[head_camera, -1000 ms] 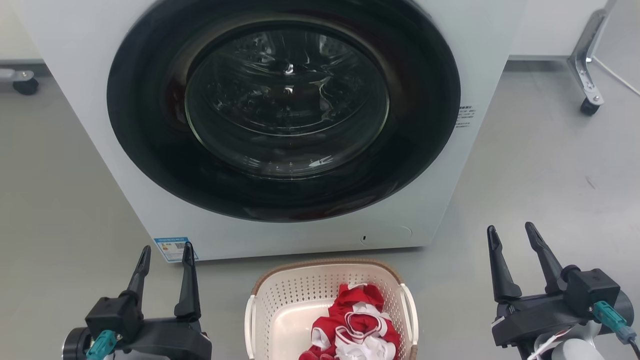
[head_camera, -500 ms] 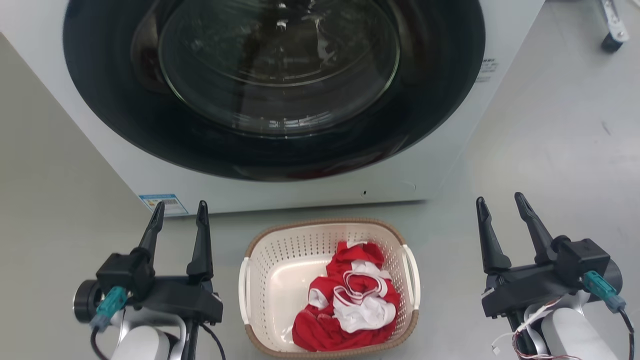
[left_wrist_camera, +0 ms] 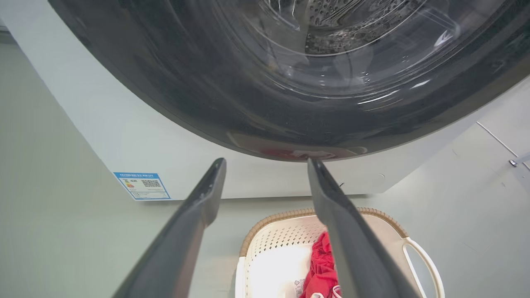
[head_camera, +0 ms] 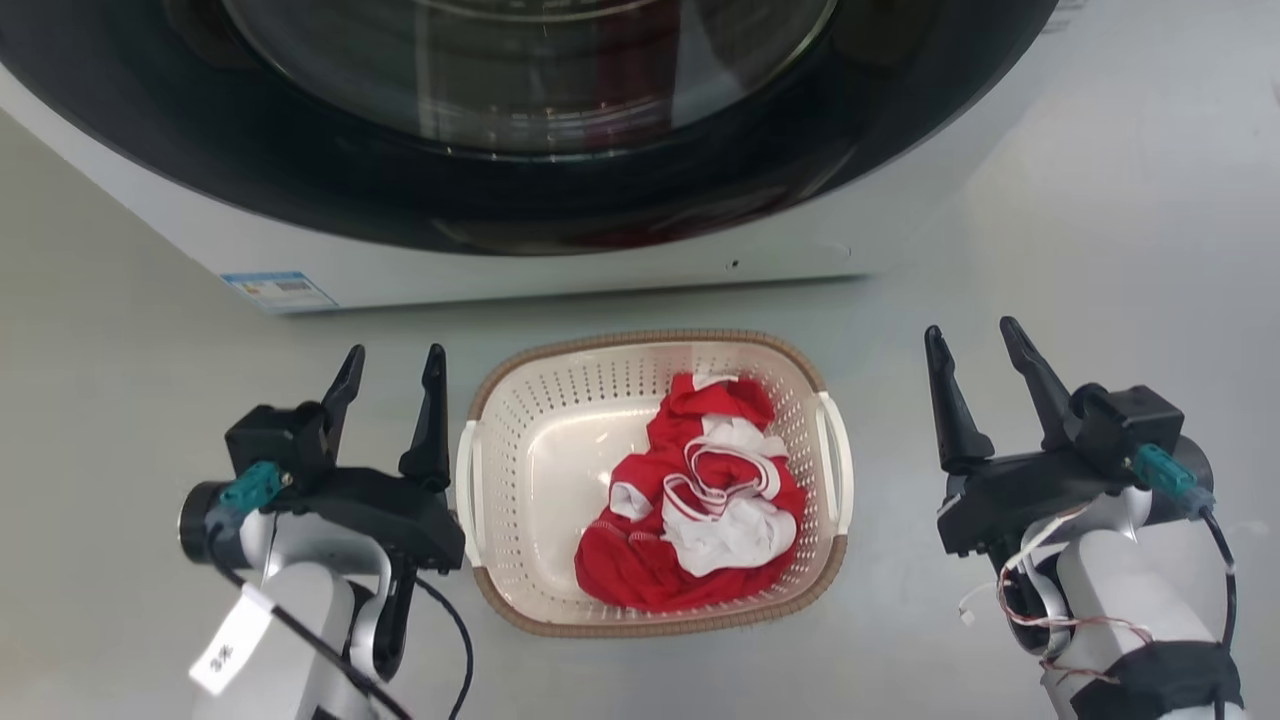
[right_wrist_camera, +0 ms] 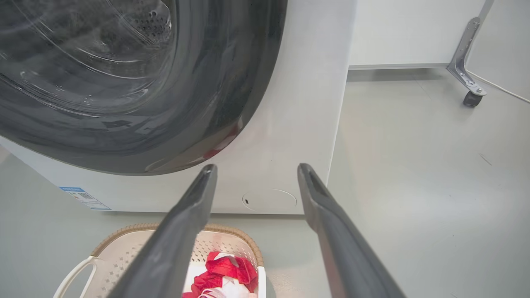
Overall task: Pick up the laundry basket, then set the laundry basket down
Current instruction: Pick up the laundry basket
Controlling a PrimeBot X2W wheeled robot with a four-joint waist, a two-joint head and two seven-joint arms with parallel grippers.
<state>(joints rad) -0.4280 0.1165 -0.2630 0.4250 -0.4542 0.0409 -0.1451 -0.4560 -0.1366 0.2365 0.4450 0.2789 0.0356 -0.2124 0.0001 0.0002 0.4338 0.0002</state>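
The left end effector stands wide, its two dark fingers spread with nothing between them and pointing toward the washing machine. It sits well above and to the left of the left white handle of the laundry basket. Its black body does not touch that handle. The right end effector is likewise wide and empty, its fingers aimed the same way. A strip of bare floor separates it from the basket's right handle.

The laundry basket rests upright on the floor between the two end effectors, near the lower edge of the washing machine, with a narrow band of floor between them. Its walls are cream and perforated, and its rim is brown with a woven look. A red and white garment lies bunched inside, toward the right and near side, and the left part of the basket's bottom is bare.

The washing machine has a white front and a large round glass door with a broad dark ring. A blue sticker sits at the front's lower left corner. In the right wrist view a round flap marks the lower right of the front. Further off, a metal leg on a caster stands on the floor by a white panel.
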